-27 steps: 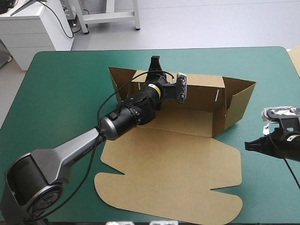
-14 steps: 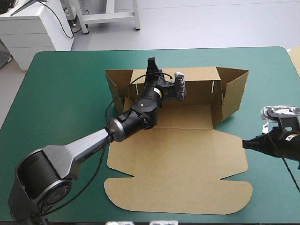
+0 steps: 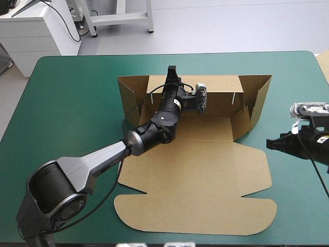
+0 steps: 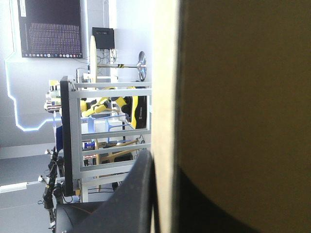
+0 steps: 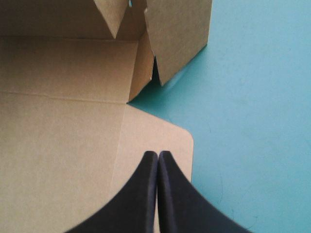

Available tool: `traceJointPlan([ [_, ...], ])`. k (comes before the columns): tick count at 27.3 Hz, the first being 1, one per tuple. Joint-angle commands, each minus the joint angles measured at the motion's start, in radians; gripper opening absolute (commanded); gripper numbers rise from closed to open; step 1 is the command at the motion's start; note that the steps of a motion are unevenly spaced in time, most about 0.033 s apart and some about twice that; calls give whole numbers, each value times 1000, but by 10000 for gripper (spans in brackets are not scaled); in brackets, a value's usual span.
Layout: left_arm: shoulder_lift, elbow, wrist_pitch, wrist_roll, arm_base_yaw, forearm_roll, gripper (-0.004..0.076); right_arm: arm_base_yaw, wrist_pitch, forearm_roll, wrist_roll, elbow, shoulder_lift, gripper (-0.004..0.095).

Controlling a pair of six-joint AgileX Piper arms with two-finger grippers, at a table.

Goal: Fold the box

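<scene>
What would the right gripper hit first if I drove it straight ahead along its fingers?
Probably the box: the right gripper, shut, sits over the corner of the flat lid, aimed at the near edge of the raised side wall. Its height above the lid is unclear.

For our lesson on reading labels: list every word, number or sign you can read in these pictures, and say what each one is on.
Box: plain brown board, no print on it.
Table cover: plain teal-green, no text.
Yellow band behind the left gripper: too small to read.
Nothing here can be quoted.
</scene>
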Motion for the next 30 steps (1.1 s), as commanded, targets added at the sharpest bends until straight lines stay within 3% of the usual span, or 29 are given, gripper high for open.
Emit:
traceJointPlan([
  [1,-32,-20,-5,-35,-11,-5,-8,-8,-45,44,-9,-138,62,-19],
  [11,-2,-1,30,-40,-38,32,-8,-4,24,82,-24,-510,354,-19],
  [17,-2,-1,43,-41,-78,35,-8,59,39,76,-22,-721,546,-18],
  [30,-4,-1,99,-99,-122,61,-8,115,31,41,18,-964,836,-18],
])
